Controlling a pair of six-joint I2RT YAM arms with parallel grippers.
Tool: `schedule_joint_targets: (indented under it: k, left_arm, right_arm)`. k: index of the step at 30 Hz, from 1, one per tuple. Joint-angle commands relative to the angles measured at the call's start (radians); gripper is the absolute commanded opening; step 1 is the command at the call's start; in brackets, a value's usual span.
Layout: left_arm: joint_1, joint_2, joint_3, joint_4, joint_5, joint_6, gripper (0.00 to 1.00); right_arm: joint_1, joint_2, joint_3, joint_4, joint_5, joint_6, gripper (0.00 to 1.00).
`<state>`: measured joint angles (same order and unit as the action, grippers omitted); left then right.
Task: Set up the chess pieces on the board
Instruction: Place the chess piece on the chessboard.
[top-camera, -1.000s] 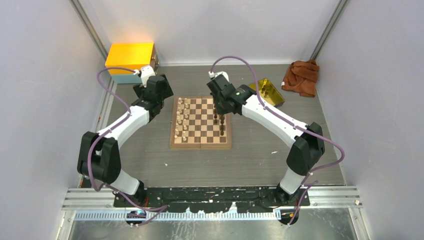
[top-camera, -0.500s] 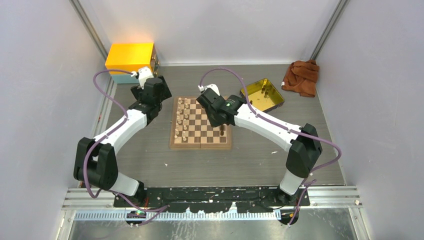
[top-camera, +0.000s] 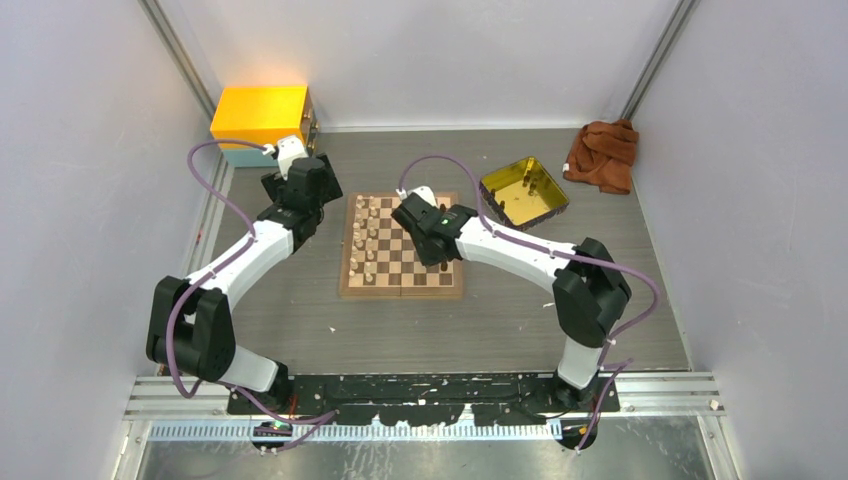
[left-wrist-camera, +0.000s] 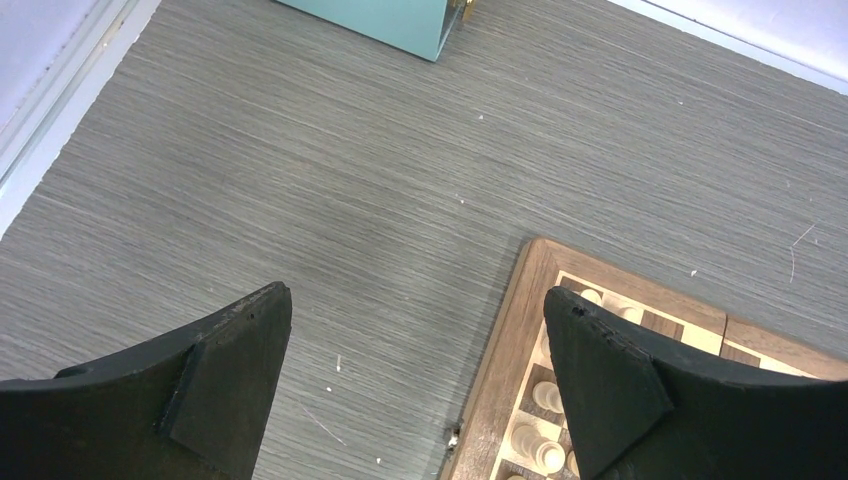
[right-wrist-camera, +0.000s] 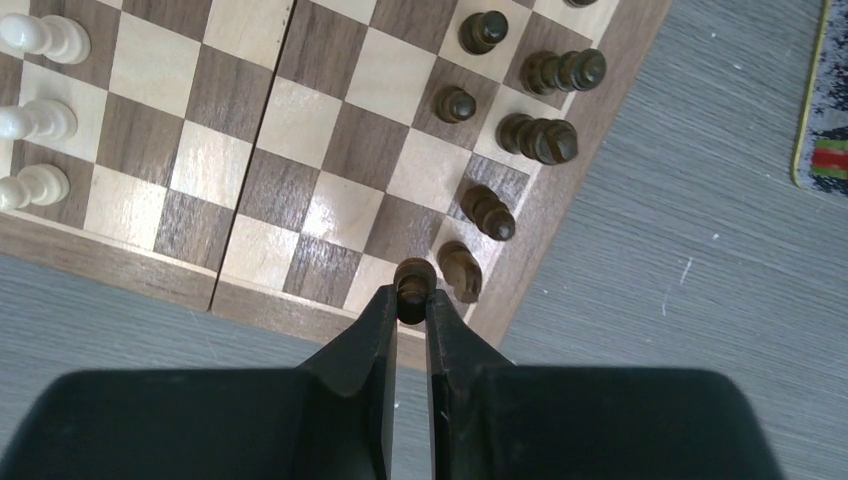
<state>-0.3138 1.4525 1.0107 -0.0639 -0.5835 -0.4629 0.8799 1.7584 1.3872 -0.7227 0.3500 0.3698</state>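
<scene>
— What has the right arm got hold of?

— The right jaws are pinching a dark pawn (right-wrist-camera: 414, 280), one fingertip (right-wrist-camera: 372, 322) pressed to either side of its round head. They hold it over the board (top-camera: 403, 272), at the near end of the right-hand side, in the second column in from that edge.

— Is the pawn down on its square?

— I cannot tell from here. It sits just beside another dark piece (right-wrist-camera: 460, 270) at the board's corner, close but not touching as far as I can see.

— And the rest of the set?

— Some of the other dark pieces (right-wrist-camera: 540, 138) stand in two columns along the board's right side, the pale pieces (top-camera: 367, 238) along its left side. The middle squares are bare wood.

— What about the left arm?

— The left jaws are spread wide with nothing between them. They hang above the grey desk (left-wrist-camera: 300, 180), just off the board's far left corner.

— Anything else lying about?

— A yellow tray (top-camera: 524, 190) sits on the desk beyond the board's far right corner. A crumpled brown cloth (top-camera: 603, 155) lies in the far right corner of the desk, and a yellow box (top-camera: 260, 115) stands at the far left.
</scene>
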Motion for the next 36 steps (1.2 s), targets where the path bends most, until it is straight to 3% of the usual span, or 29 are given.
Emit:
schedule_joint_targets:
  k: [1,36]
  left_arm:
    - [0.004,-0.037,0.003,0.039,-0.029,0.013,0.97]
    - [0.004,0.011,0.025,0.055,-0.038,0.036,0.97]
  right_arm:
    - [0.001,0.018,-0.002,0.106,0.001,0.006,0.01]
    - [-0.089,0.114,-0.037,0.207,-0.079,0.009,0.01]
